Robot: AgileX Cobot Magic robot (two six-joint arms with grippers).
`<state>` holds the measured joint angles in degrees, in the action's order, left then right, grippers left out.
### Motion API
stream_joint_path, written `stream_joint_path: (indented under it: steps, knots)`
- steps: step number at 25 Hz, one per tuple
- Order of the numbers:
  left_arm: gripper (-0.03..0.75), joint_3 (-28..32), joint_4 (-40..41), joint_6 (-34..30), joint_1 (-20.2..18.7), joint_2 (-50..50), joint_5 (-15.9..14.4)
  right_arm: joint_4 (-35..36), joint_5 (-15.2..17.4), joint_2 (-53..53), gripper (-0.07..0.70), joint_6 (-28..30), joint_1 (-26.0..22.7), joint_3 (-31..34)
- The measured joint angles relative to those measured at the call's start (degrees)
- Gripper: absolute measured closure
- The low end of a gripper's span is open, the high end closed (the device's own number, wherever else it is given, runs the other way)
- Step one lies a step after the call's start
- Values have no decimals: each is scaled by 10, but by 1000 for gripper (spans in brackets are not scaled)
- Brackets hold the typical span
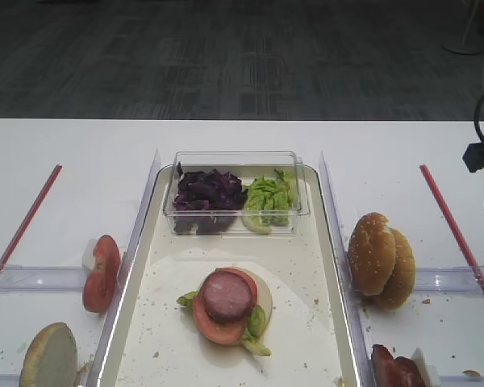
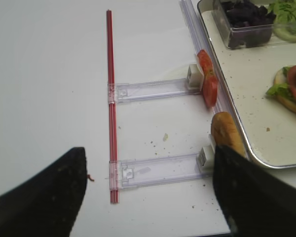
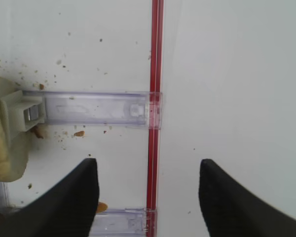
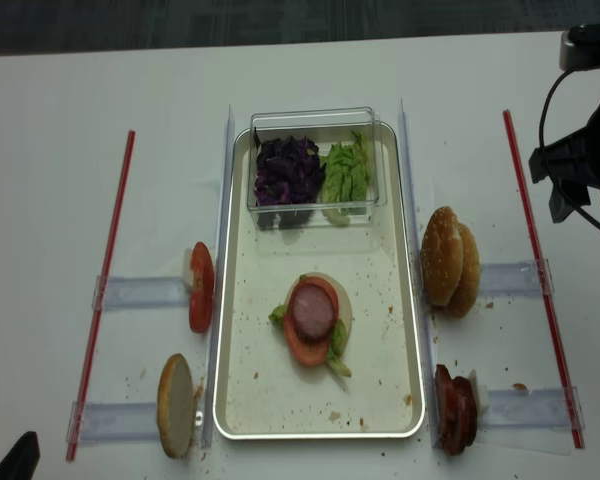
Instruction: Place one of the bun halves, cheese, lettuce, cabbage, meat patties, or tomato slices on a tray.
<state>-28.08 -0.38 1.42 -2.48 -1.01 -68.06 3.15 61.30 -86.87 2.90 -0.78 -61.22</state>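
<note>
From above, a stack of lettuce [image 1: 254,321], tomato [image 1: 218,322] and meat [image 1: 227,295] is seen mid-tray [image 1: 306,266]; buns [image 1: 379,260] stand on the counter [image 1: 73,161] to its right. In the right wrist view, the right hand [image 3: 147,190] is spread, empty. In the left wrist view, the left hand [image 2: 148,190] is likewise spread.

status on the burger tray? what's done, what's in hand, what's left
Done: the tray holds a stack of bun base, lettuce, tomato and a meat patty on top.
In hand: nothing. Right gripper is open over bare table near the red strip; left gripper is open too.
Left: top bun halves, spare tomato slices and cabbage sit unused.
</note>
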Motion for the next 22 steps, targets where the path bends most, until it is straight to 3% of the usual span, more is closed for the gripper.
stream_joint_path:
  steps: [11, 22]
  knots:
    - [224, 0, 0, 0, 0, 0, 0, -1, 45, 15, 161, 0, 0, 0]
    - [224, 0, 0, 0, 0, 0, 0, 5, 90, 150, 161, 6, 0, 0]
